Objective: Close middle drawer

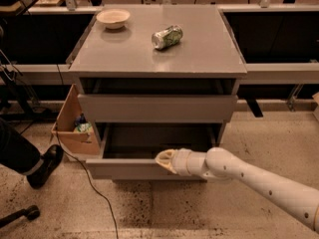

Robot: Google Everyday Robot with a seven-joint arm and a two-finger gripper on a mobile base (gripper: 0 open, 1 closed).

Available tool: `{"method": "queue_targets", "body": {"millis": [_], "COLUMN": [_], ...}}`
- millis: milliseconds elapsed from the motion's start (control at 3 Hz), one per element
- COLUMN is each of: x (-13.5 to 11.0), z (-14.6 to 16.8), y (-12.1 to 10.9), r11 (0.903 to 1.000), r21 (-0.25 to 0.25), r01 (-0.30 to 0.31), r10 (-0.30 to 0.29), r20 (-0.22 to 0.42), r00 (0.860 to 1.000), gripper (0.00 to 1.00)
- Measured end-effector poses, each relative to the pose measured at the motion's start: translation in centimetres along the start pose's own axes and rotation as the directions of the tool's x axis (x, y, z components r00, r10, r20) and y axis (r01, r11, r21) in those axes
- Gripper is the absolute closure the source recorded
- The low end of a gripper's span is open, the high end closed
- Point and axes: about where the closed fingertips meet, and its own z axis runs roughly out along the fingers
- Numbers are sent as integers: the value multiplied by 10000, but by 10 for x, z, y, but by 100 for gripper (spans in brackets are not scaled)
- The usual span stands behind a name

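Now, drawer (124,169) stands pulled out at 6 o'clock of cabinet (158,108), interior dark. Gripper (165,160) sits at front panel's top edge, just right of panel centre, arm reaching in from 4 o'clock. Wide or narrow, cannot tell.

Handling call: sheet metal, stiff, probably rides on slides, should roll under steady push. No handle, smooth face, so no grasp needed. Press flat near panel centre, drive toward 12 o'clock. Off-centre shove could rack it. Can (167,37) lying on top might roll if drawer slams.
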Motion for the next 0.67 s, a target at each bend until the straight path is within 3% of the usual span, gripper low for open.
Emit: {"method": "queue_targets", "body": {"millis": [333,667], "x": [-25,-31], "z": [-17,-25], "y": [-13,2], "r11": [9980,9968], "r21": [379,187], "r01": [513,778], "r10": [-525,-783], "r20": [291,296], "r00": [9982,9965], "gripper": [74,97]}}
